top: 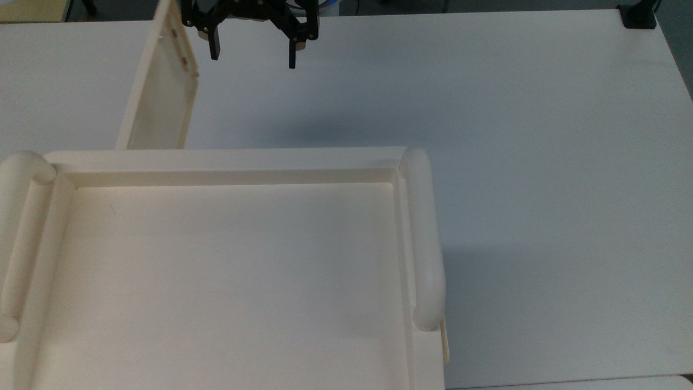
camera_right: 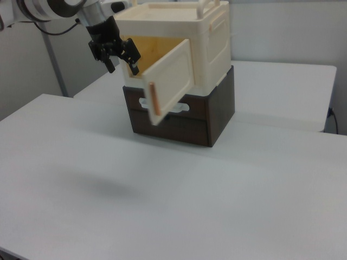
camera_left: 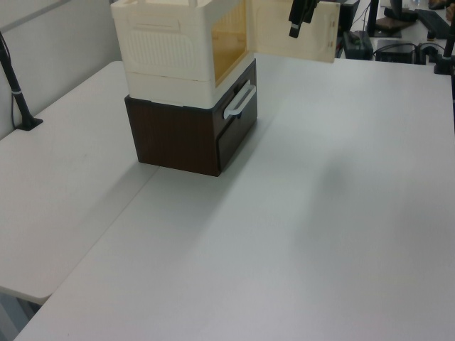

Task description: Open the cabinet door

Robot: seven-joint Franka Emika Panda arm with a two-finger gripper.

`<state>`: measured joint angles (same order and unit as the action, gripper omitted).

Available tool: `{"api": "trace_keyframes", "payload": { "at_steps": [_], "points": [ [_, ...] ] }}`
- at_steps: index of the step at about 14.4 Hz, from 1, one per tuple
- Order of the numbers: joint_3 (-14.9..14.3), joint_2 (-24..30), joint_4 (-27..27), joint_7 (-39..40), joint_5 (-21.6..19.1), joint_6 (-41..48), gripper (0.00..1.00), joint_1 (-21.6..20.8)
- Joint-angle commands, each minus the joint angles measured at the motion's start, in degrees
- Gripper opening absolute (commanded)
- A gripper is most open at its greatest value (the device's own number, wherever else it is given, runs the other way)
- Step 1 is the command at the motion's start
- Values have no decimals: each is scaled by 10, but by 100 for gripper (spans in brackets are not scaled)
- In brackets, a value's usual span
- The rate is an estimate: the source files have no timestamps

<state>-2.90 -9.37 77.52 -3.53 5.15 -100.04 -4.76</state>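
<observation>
The cream cabinet (top: 233, 162) (camera_left: 178, 50) (camera_right: 209, 38) fills the top view's lower left with its recessed tray top. Its cabinet door (top: 157, 92) (camera_left: 295, 32) (camera_right: 171, 81) stands swung out, close to square with the cabinet front. The yellowish inside shows in the left and right views. My black gripper (top: 253, 53) (camera_left: 302, 18) (camera_right: 121, 64) hangs open just beyond the door's free edge with nothing between its fingers. One finger (top: 215, 49) is close beside the studded edge; I cannot tell whether it touches.
The cabinet stands on a dark brown drawer unit (camera_left: 185, 135) (camera_right: 209, 116) with a pale handle (camera_left: 238, 103). A black clamp (top: 639, 16) sits at the table's far corner, and a black post (camera_left: 18, 92) at the left view's left. White table (top: 514, 162) spreads to the top view's right.
</observation>
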Motion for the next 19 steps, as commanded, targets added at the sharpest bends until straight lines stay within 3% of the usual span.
{"api": "trace_keyframes", "payload": {
  "at_steps": [1,12,19],
  "points": [
    [-6,14,26,15,-7,28,100,-12],
    [-5,99,168,10,-10,56,100,-35],
    [-6,97,162,9,-10,71,100,-26]
  ]
}}
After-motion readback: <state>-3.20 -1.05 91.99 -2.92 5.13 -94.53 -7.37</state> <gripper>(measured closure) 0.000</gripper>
